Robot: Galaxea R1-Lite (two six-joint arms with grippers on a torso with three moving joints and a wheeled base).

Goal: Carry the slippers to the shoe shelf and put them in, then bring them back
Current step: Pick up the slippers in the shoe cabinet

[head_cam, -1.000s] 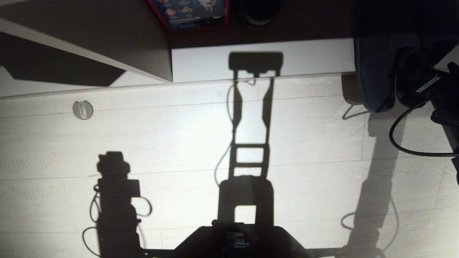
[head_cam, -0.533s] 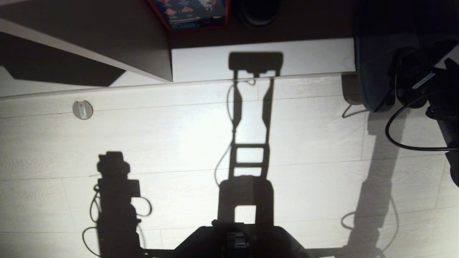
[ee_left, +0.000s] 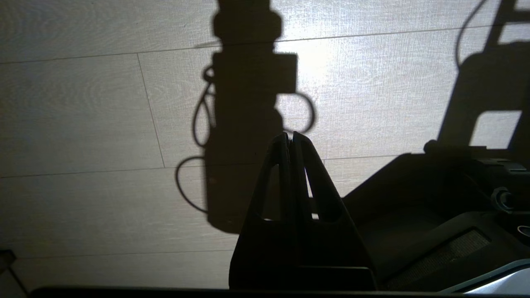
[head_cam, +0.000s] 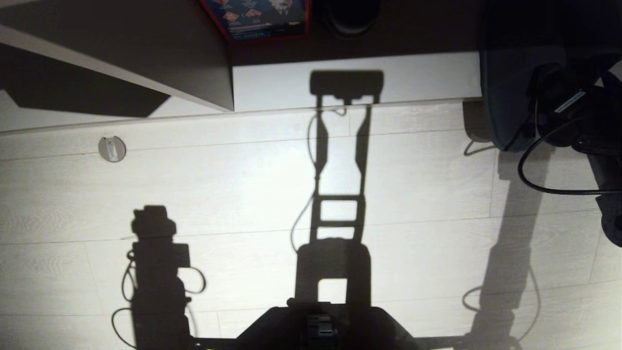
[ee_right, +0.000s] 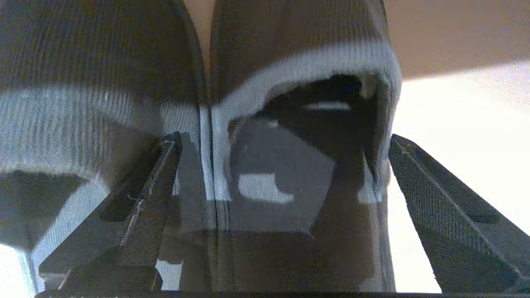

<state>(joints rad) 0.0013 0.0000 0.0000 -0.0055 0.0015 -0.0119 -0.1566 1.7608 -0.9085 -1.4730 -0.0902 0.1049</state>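
- At the far right of the head view, the right gripper (head_cam: 549, 92) hangs over the pair of flat dark charcoal fabric slippers (head_cam: 505, 102), which lie side by side on the shelf's pale base board, toes into the shelf, heels jutting out over the floor.
- Right gripper state: jaws spread wide, nothing held. In the right wrist view the gripper (ee_right: 281, 145) has one black textured finger (ee_right: 157, 182) over the left-hand slipper and the other (ee_right: 434, 194) just outside the edge of the second slipper (the ribbed uppers (ee_right: 290, 41) and the dark foot opening sit between them). Whether either finger touches the fabric cannot be told.
- A black cable (head_cam: 539, 184) loops from the right arm above the floor, beside the slippers' heels.
- Low pale grey-brown shoe shelf (head_cam: 146, 63): it runs along the upper edge of the head view, with a lighter base board (head_cam: 398, 78) in front and a dark interior behind. The slippers lie at the right end of that base board, partly over its front edge, their toe ends reaching into the dark interior.
- Inside the shelf recess stand a red-edged printed box (head_cam: 257, 19) and a dark rounded object (head_cam: 347, 17) (identity not discernible).
- A small round metal disc (head_cam: 112, 148) is set in the floor at the left.
- Left gripper (ee_left: 290, 138): parked low beside the dark robot base (ee_left: 434, 215), fingertips pressed together, nothing between them, pointing at bare floor.
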